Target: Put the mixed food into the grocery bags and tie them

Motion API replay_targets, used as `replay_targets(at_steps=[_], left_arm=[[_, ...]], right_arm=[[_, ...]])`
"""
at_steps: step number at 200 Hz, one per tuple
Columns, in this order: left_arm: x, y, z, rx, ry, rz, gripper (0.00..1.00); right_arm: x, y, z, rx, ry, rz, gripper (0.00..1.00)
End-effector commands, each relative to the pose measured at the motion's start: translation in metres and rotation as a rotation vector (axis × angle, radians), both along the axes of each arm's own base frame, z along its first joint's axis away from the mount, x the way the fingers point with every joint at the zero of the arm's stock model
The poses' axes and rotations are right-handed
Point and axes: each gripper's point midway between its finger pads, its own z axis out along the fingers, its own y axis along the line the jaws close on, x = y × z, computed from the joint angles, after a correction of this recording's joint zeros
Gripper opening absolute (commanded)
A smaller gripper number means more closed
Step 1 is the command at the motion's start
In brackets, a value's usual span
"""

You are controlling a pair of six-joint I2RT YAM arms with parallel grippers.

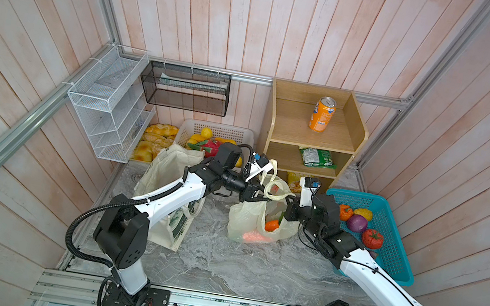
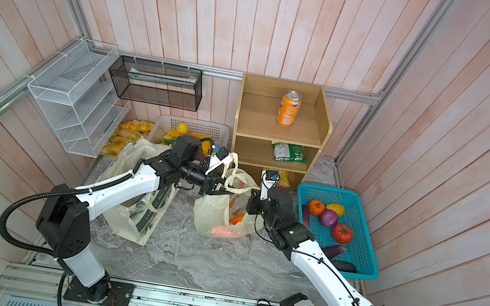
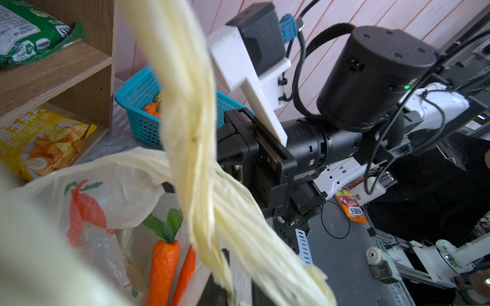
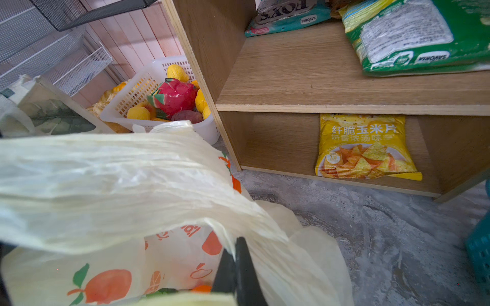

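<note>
The thin pale-yellow plastic bag (image 1: 242, 225) (image 2: 206, 217), printed with oranges, stands mid-table with orange toy carrots (image 1: 271, 225) (image 2: 237, 219) (image 3: 163, 265) inside. Its two handles (image 1: 276, 188) (image 3: 191, 132) are pulled up and crossed in a loop above its mouth. My left gripper (image 1: 263, 198) (image 2: 226, 191) (image 3: 238, 294) is at the loop's left side, jaws slightly apart, a handle strand lying between them. My right gripper (image 1: 289, 199) (image 2: 253, 192) (image 4: 234, 246) is shut on the other handle. The cream canvas tote (image 1: 167, 160) (image 2: 131, 154) stands to the left, under my left arm.
A wooden shelf (image 1: 311, 138) behind the bag holds an orange soda can (image 1: 322, 114), a green snack packet (image 1: 317, 158) and a yellow chips packet (image 4: 366, 148). A blue basket (image 1: 362, 196) of toy vegetables stands right. A white fruit basket (image 1: 217, 128) and bread (image 1: 153, 141) stand at the back left.
</note>
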Motion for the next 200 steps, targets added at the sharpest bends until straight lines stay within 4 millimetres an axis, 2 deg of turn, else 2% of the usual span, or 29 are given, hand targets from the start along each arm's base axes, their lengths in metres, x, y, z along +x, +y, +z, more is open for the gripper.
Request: replay_targets(at_steps=[1,44,84,141,200], left_arm=[[-0.005,-0.001,0.0,-0.007,0.005,-0.045,0.23],[-0.008,0.0,-0.005,0.001,0.023,-0.057,0.24],[-0.009,0.0,0.007,-0.039,0.012,-0.061,0.24],[-0.008,-0.004,0.025,-0.121,0.016,-0.055,0.25],[-0.005,-0.004,0.022,-0.137,0.03,-0.033,0.27]], right_arm=[[0.01,-0.004,0.017,0.048,-0.028,-0.044,0.0],[0.011,-0.006,0.015,0.077,-0.019,-0.051,0.0],[0.01,-0.004,0.015,0.092,-0.014,-0.045,0.0],[0.006,0.002,0.005,0.069,-0.002,-0.041,0.0],[0.001,0.009,-0.008,0.026,0.013,-0.03,0.0]])
